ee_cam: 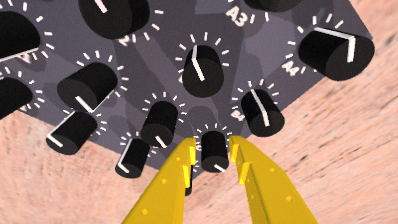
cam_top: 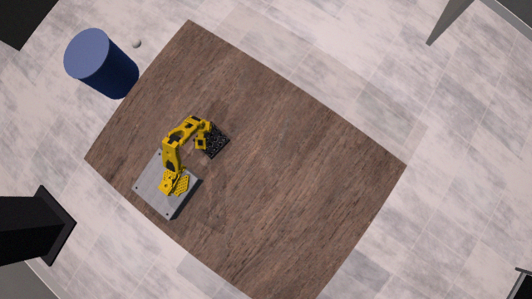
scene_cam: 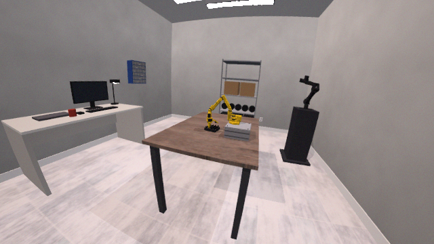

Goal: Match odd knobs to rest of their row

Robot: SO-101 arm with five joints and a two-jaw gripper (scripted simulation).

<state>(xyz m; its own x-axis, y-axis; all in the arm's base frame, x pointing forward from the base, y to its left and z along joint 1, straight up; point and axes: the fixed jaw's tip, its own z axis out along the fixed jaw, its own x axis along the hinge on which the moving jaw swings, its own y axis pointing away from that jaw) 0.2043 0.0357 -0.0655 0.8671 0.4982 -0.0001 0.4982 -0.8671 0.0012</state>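
The black knob box (cam_top: pixel 215 141) lies on the wooden table, also seen in the exterior view (scene_cam: pixel 211 129). In the wrist view its face (ee_cam: pixel 165 75) fills the top, with black knobs and white pointer lines. Labels A3 (ee_cam: pixel 236 16), A4 (ee_cam: pixel 290 66) and B4 (ee_cam: pixel 237 114) are readable. My gripper (ee_cam: pixel 214 165) points down at the box's near corner. Its yellow fingers stand narrowly apart on either side of the knob (ee_cam: pixel 215 150) just below B4. Thin gaps show beside that knob, so the fingers are not pressed on it. Its white pointer aims toward the lower right.
The arm's grey base block (cam_top: pixel 166 188) stands on the table beside the box. A blue cylinder (cam_top: pixel 100 62) stands on the floor beside the middle of one table edge. A desk (scene_cam: pixel 68 118), a shelf (scene_cam: pixel 240 88) and a black pedestal (scene_cam: pixel 300 135) stand well off the table.
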